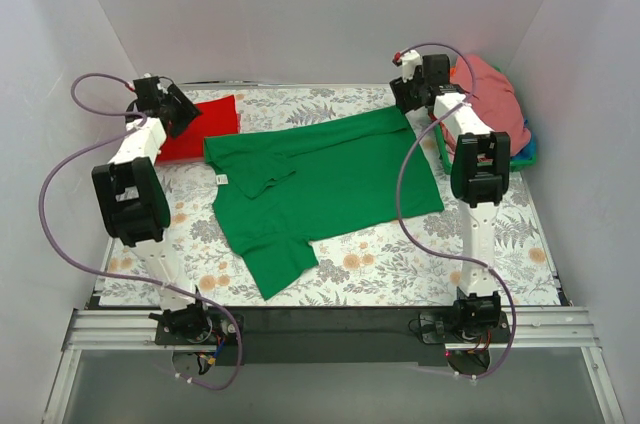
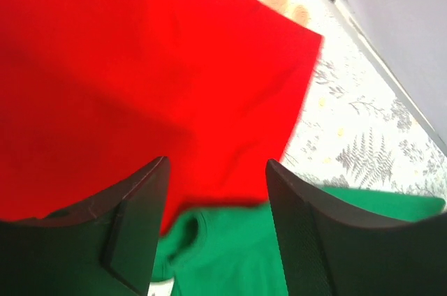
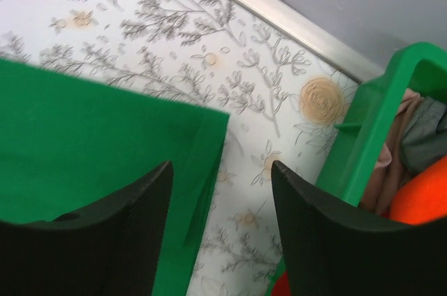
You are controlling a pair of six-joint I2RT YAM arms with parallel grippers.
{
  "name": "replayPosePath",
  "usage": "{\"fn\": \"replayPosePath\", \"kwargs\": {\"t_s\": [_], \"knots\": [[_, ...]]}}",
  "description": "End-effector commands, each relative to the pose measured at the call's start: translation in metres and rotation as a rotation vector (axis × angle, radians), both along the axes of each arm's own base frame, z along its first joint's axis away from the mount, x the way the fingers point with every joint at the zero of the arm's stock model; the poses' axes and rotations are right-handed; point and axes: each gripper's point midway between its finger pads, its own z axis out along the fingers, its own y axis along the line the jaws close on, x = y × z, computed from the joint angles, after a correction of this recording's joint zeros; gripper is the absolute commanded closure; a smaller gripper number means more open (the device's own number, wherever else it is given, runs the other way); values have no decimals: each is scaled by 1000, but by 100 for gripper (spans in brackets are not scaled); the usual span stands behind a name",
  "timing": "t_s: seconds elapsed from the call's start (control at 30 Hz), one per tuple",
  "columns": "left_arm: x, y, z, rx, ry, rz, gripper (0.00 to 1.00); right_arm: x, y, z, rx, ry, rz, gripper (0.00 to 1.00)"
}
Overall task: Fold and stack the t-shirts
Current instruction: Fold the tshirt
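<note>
The large green t-shirt [image 1: 320, 189] lies spread across the middle of the table, one sleeve folded over its chest. A folded red t-shirt [image 1: 205, 129] rests at the back left, touching the green one's collar end. My left gripper [image 1: 180, 109] hangs open over that seam, with the red t-shirt [image 2: 140, 79] and the green collar [image 2: 230, 254] below its empty fingers [image 2: 216, 170]. My right gripper [image 1: 408, 94] stands open above the green t-shirt's far right corner [image 3: 91, 142], with nothing between its fingers [image 3: 222, 170]. A pink t-shirt [image 1: 490, 99] is heaped in the basket, and orange cloth [image 3: 419, 198] shows inside it.
The green plastic basket [image 3: 377, 114] stands at the back right corner, close beside my right gripper. White walls close in the table on three sides. A metal rail [image 3: 279, 13] runs along the far edge. Flowered tablecloth [image 1: 400, 264] shows at the front.
</note>
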Motion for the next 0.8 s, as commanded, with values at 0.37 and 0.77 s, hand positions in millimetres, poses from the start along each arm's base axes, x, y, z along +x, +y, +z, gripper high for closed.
{"fn": "replayPosePath", "kwargs": {"t_s": [0.37, 0.77], "knots": [[-239, -210, 28, -170, 191, -553, 39, -305, 81, 77, 174, -7, 1008, 23], [-433, -230, -48, -233, 728, -214, 39, -357, 48, 21, 185, 266, 798, 23]]}}
